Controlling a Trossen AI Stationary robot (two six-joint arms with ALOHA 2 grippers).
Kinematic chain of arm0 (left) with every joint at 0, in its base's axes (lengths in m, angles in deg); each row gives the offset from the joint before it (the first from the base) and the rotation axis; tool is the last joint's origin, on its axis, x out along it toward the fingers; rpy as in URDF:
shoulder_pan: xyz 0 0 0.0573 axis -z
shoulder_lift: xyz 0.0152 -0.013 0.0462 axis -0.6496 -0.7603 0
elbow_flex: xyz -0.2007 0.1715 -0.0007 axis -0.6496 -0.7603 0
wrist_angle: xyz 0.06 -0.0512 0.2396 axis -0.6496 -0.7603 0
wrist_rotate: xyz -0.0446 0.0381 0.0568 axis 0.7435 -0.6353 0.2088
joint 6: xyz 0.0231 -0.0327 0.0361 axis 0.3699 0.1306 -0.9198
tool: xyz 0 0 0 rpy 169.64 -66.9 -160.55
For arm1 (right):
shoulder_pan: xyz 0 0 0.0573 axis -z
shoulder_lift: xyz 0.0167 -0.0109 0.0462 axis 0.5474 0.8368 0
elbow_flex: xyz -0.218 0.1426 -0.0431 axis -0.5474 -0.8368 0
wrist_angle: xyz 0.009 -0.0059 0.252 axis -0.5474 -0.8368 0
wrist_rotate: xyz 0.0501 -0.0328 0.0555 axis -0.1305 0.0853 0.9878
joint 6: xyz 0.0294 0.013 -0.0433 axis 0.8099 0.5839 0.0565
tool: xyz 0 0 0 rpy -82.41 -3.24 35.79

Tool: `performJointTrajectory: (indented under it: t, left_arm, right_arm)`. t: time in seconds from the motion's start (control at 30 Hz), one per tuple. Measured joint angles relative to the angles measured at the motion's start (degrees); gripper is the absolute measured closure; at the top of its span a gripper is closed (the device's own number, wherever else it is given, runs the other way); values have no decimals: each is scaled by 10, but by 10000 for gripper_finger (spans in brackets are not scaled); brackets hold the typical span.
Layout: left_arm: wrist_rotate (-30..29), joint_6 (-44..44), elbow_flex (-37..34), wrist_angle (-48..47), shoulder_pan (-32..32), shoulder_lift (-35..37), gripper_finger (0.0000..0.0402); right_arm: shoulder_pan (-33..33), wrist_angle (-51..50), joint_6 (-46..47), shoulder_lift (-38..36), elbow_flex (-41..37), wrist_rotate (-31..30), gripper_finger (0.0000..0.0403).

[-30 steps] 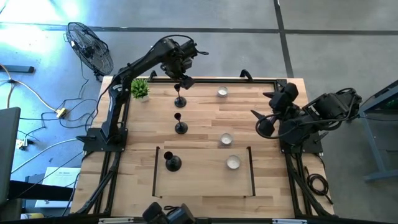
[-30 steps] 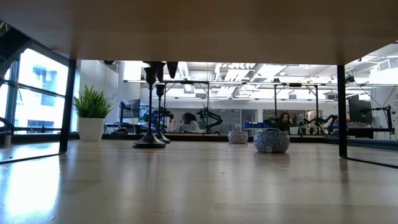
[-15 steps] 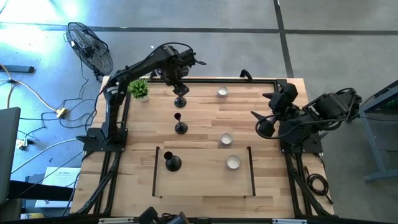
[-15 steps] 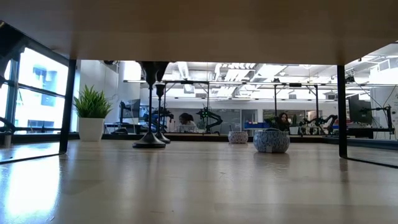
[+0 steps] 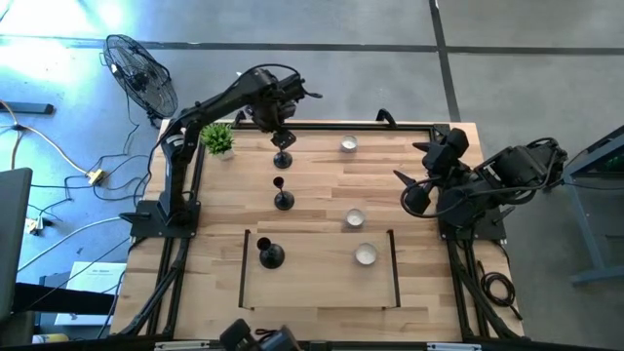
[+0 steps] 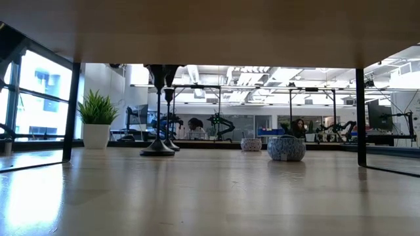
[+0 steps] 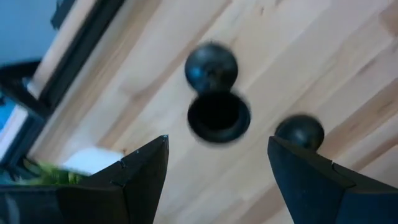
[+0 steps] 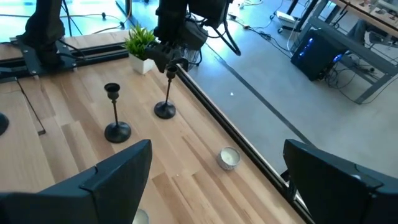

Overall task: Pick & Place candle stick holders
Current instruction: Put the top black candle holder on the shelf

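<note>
Hovering: left gripper, jaws apart, directly above the far candle stick holder; the holder's cup seen between the two fingers in the left wrist view, no contact visible.
Landmark: potted plant at the far left corner of the table.
Far holder: just right of the plant, upright, near the table's far edge.
Middle holder: nearer than the far one, farther from the plant, upright.
Near holder: farthest from the plant, upright inside the black frame.
Tealights: one level with the plant near the far edge, two toward the near side.
Waiting: right gripper, well apart from the plant at the right edge, jaws wide, holding nothing.
</note>
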Motion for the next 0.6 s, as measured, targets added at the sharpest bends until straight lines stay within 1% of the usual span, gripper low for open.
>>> performJointTrajectory:
  t: [0.17,0.5,0.6]
  left_arm:
    - [0,-1,0,45,0,0,133]
    - [-2,-1,0,33,0,0,133]
    - [-1,-1,-13,37,0,-1,133]
  right_arm:
    - [0,0,1,0,0,0,45]
    - [0,0,10,0,0,2,45]
    - [0,0,10,0,0,2,45]
